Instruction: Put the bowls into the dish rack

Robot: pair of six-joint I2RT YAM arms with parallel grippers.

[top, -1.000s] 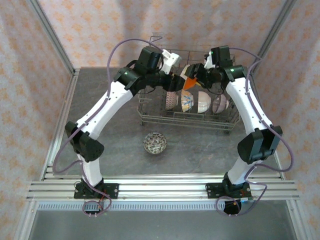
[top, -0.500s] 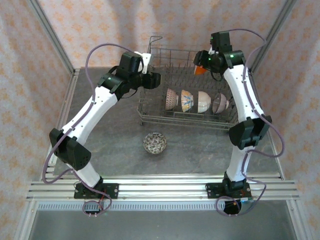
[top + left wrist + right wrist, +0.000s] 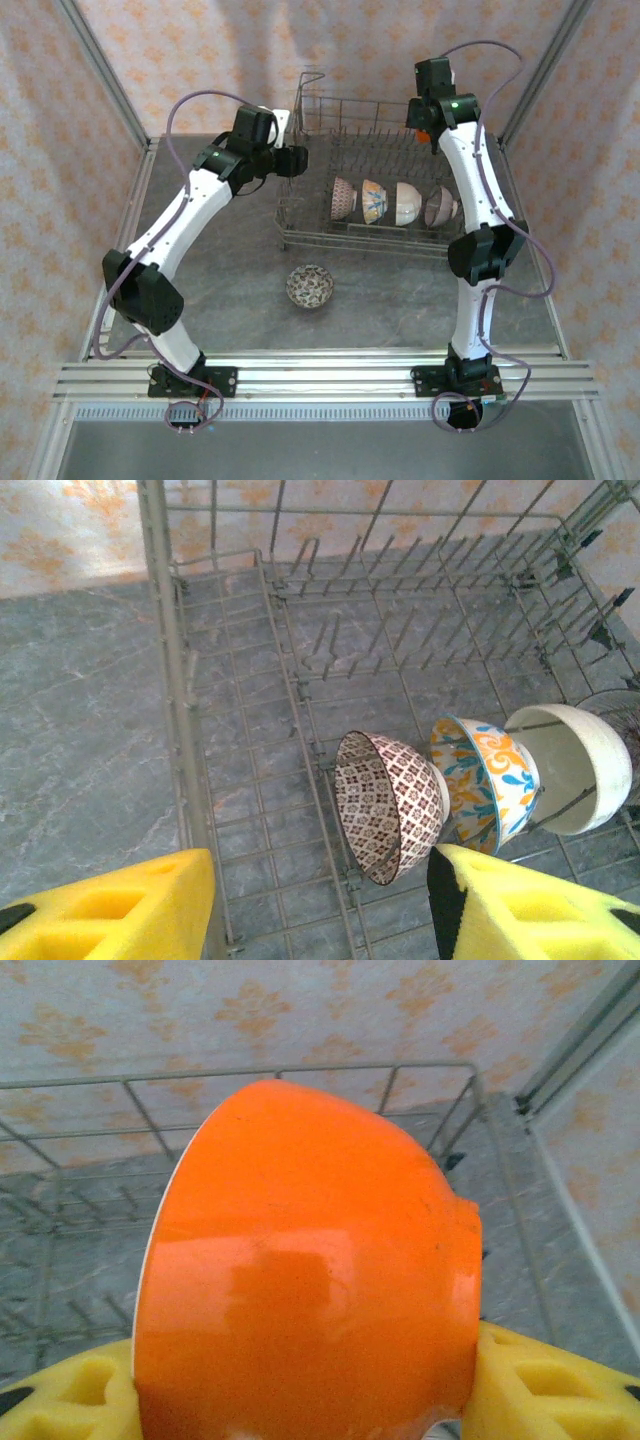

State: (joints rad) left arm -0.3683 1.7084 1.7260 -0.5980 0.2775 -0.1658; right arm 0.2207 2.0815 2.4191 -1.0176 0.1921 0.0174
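Both arms have drawn back from mid-rack. My left pincer (image 3: pixel 298 160) hangs released at the left edge of the dish rack (image 3: pixel 372 243); my right pincer (image 3: pixel 427 128), upper right of the top view, grasps the orange bowl (image 3: pixel 310 1260). Glazed and tilted, it could slip from my pads.

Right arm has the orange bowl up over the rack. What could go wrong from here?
1. The orange bowl looks glossy and is pinched between the pads of the right end effector, raised above the dish rack. A slip could drop it onto the tines.
2. Lowered too near the front row, it might knock the white bowl or its neighbours.
3. The open left end effector hovers over the rack's left wall and could snag the wire.
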